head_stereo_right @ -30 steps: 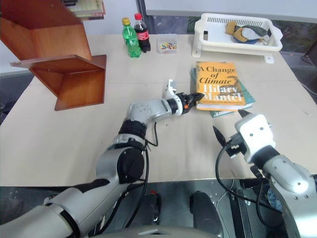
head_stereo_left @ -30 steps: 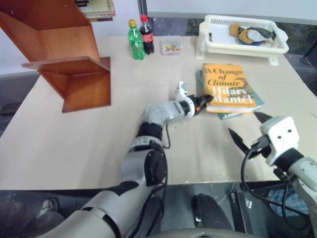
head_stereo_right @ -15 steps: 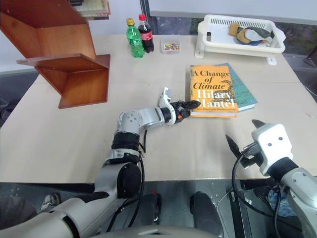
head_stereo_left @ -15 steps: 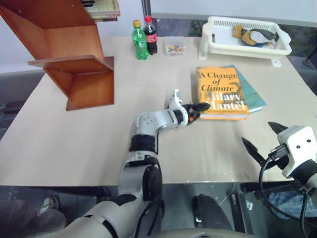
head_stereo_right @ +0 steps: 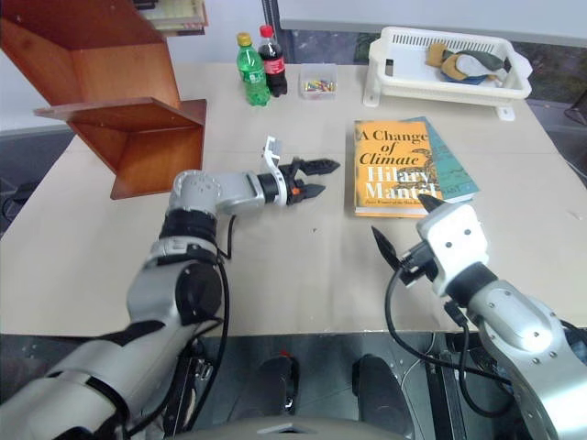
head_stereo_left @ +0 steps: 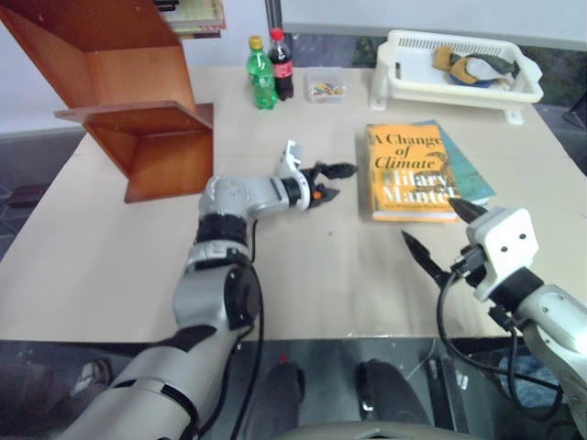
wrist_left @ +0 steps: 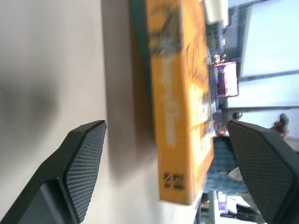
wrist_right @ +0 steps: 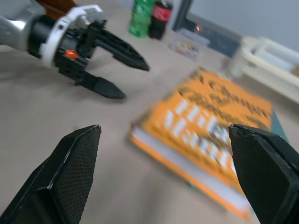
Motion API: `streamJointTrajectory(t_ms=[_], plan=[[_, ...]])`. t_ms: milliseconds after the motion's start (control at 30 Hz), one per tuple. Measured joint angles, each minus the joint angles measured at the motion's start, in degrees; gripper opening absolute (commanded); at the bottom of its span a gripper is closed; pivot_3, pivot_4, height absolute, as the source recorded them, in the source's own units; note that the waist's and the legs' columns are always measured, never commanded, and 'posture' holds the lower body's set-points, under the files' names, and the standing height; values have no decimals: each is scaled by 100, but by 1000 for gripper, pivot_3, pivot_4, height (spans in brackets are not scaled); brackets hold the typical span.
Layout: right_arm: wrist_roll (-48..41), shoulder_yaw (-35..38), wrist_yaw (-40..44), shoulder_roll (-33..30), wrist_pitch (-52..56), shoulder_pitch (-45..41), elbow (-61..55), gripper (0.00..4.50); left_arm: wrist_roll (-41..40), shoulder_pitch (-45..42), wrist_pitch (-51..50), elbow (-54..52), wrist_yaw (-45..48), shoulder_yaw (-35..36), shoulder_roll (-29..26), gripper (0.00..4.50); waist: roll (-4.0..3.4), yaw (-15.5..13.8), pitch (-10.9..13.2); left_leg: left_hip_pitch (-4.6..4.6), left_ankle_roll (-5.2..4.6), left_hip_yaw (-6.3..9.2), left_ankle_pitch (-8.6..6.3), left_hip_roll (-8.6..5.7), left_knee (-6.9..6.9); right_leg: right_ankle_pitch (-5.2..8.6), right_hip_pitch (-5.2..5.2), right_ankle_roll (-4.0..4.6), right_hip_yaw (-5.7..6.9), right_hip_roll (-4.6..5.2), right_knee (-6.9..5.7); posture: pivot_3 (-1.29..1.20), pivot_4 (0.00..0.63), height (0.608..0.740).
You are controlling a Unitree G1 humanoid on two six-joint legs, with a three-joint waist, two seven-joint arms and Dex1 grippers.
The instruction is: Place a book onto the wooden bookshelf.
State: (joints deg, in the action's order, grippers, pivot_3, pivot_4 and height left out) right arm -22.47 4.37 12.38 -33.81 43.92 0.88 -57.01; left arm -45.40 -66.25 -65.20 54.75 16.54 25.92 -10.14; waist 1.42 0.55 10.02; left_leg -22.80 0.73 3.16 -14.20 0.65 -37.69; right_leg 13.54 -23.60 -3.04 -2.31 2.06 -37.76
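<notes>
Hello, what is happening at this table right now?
A two-armed robot is working on shelving the book, which lies flat on the table on top of a teal book. Neither gripper holds it. The left gripper is open beside the book's edge, the right gripper open near its front corner. The wooden bookshelf stands at the far left.

2 head views look down at the table (head_stereo_left: 110,275); both wrist views share the book (wrist_right: 205,135).
</notes>
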Motion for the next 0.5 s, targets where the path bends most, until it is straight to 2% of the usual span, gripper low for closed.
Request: streamJointTrajectory(t_ms=[200, 300, 500], plan=[[288, -314, -46, 91, 64, -400, 241, 4500, 620, -503, 1132, 1580, 926, -42, 147, 4415, 0, 18, 0, -6, 1, 5, 0, -2, 6, 2, -3, 0, 6, 5, 7, 0, 150, 740], [360, -373, -44, 122, 76, -543, 258, 4500, 932, -559, 1589, 1932, 1100, -121, 403, 4415, 0, 19, 0, -7, 0, 5, 0, -2, 8, 2, -5, -1, 6, 5, 6, 0, 150, 740], [470, -378, -84, 261, 136, -558, 246, 4500, 1267, -682, 2281, 2151, 1201, -58, 583, 4415, 0, 34, 0, -4, -1, 6, 0, -1, 8, 2, -6, -1, 5, 4, -1, 0, 150, 740]])
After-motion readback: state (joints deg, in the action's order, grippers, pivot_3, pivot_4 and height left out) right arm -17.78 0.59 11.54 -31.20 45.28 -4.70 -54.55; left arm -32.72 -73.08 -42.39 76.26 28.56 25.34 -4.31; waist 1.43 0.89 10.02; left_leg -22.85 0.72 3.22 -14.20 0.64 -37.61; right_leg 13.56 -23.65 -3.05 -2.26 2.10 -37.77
